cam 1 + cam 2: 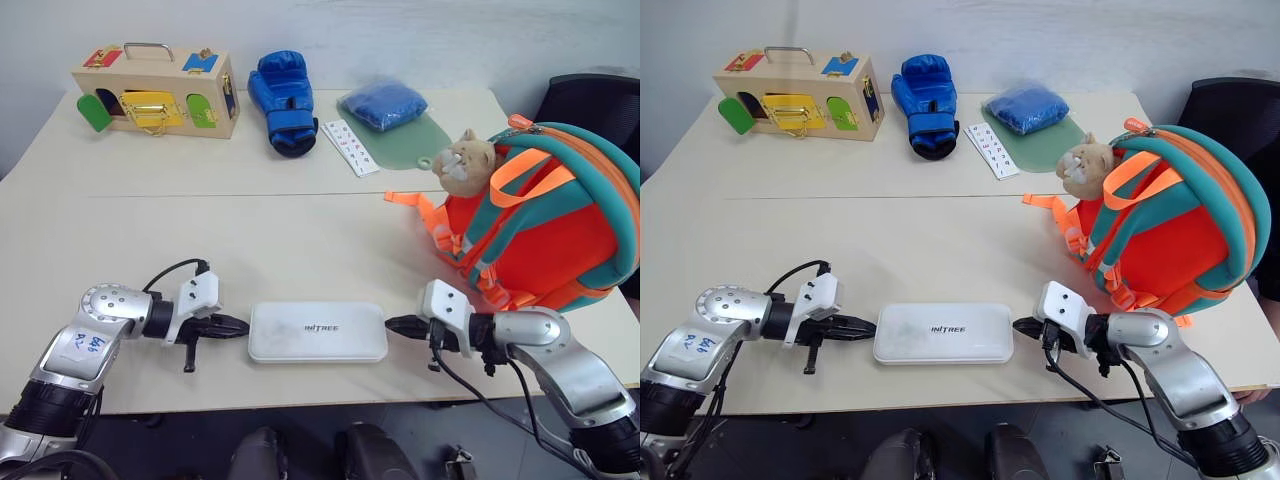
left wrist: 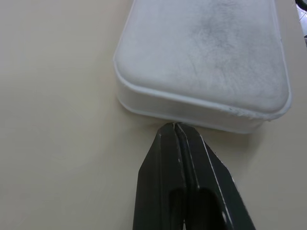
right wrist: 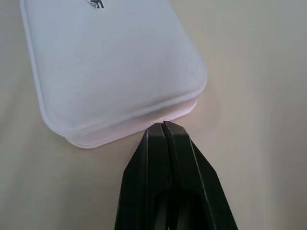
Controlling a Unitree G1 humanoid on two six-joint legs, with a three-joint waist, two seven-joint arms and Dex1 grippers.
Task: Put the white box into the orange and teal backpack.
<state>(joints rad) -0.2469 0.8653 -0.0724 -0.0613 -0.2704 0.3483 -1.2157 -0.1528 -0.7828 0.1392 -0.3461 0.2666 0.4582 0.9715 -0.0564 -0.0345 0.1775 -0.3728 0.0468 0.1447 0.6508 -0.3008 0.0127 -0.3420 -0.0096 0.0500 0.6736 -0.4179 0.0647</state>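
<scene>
Backpack (image 1: pixel 545 215) right of box (image 1: pixel 318 331).

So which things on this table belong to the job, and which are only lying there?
Belong to the job:
- white box
- orange and teal backpack
- left pincer, shut
- right pincer, shut

Only lying there:
- wooden box
- blue boxing glove
- blue bag
- white card

small card's (image 1: pixel 351 147) print too tiny; backpack (image 1: pixel 560 215) cut off at edge

The table (image 1: pixel 300 250) bears white box (image 1: pixel 318 332), backpack (image 1: pixel 545 220) (wooden box (image 1: pixel 157 92) too).
</scene>
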